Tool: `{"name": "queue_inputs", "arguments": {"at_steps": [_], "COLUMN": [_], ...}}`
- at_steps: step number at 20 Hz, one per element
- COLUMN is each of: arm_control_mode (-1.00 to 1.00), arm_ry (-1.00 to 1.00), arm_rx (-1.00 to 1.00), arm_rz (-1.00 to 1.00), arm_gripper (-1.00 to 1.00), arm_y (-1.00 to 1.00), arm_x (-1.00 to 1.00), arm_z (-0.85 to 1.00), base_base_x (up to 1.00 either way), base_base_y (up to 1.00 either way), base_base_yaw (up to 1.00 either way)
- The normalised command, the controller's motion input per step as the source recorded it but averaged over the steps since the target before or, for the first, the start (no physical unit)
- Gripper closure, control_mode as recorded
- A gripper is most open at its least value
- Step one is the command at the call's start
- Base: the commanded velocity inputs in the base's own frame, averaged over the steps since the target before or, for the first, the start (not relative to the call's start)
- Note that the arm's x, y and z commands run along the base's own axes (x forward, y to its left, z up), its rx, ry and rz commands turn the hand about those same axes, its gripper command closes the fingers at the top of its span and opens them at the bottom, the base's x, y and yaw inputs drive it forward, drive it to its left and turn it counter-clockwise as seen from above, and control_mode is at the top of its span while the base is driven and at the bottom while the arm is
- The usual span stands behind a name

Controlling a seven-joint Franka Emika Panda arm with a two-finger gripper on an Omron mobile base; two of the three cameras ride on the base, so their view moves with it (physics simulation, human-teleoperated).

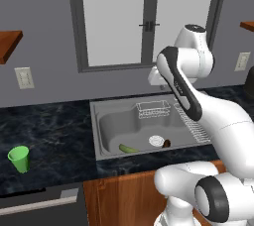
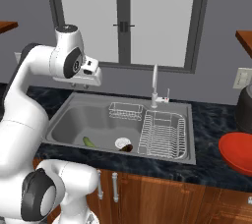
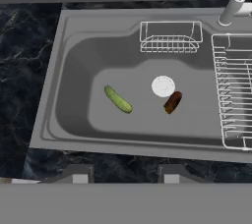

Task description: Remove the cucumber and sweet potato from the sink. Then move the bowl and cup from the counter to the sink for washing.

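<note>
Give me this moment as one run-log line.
phase: pre-grasp, nothing removed | tool: above sink, empty | cucumber, sweet potato: in basin near drain | cup: counter, left | bowl: counter, right

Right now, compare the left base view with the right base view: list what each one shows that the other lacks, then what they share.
Left base view alone: the small bright green tapered cup on the dark marble counter, left of the basin.
Right base view alone: the wide red round bowl at the right edge, and the curved grey faucet.
Both: the grey steel sink, the light-green cucumber and the reddish-brown sweet potato beside the white drain.
</note>
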Motion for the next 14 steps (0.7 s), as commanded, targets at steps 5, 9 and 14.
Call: {"name": "queue_inputs", "arguments": {"at_steps": [5, 9, 14], "arm_control_mode": [-1.0, -1.0, -1.0], "arm_ry": [0.0, 0.0, 0.04], "arm_rx": [0.0, 0.0, 0.01], "arm_rz": [0.0, 0.0, 0.01], "arm_gripper": [-1.0, -1.0, -1.0], "arm_y": [0.0, 0.01, 0.0], "arm_x": [0.0, 0.0, 0.0], "arm_z": [-0.04, -0.09, -0.1], "base_base_x": [0.0, 0.0, 0.0], "base_base_y": [0.0, 0.0, 0.0], "base_base_yaw": [0.0, 0.0, 0.0]}}
